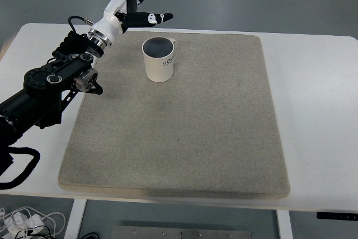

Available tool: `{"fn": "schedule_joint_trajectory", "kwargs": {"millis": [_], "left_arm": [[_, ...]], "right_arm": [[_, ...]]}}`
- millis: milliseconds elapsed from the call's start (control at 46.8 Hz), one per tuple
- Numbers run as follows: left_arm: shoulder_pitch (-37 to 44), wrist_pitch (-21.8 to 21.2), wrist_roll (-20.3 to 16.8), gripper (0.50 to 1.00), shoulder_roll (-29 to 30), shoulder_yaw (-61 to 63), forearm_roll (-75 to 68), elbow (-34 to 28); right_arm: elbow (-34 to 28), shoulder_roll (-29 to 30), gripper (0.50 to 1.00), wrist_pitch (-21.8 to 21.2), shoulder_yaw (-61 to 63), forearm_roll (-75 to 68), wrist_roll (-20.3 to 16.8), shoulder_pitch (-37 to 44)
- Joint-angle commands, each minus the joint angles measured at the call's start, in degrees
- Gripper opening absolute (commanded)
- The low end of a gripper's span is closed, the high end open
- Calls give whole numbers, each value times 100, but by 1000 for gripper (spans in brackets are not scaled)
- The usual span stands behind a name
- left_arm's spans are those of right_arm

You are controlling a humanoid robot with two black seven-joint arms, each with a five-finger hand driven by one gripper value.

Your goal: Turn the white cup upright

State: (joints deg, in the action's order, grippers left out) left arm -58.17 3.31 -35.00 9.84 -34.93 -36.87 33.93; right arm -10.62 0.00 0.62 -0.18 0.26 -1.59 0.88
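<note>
White surface [319, 110] carries one beige mat [179, 132], and one white cup [159, 59] stands on the mat's far-left part, mouth up, so it already appears upright. One left hand [137, 1] hovers beyond the mat's far edge, apart from the cup, fingers [156, 17] spread and holding nothing; the right arm is out of view. The cup looks rigid, light, smooth-walled and probably breakable; grasping around the body wall seems safest, as the handle is barely visible.

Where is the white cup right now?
The white cup stands upright at the mat's far left, just right of the open left hand.
</note>
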Motion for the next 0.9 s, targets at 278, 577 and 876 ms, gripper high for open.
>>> {"fn": "schedule_joint_trajectory", "kwargs": {"millis": [278,577,876], "left_arm": [[-748,811,0,990,44,4,1726,-817],[-757,1199,229,992,316,4,3185,-1073],[-608,1234,2180,994,396,-357,4582,-1283]], "right_arm": [[-1,0,952,0,0,1,1,0],[-1,0,952,0,53,1,1,0],[-1,0,952,0,44,1,1,0]]}}
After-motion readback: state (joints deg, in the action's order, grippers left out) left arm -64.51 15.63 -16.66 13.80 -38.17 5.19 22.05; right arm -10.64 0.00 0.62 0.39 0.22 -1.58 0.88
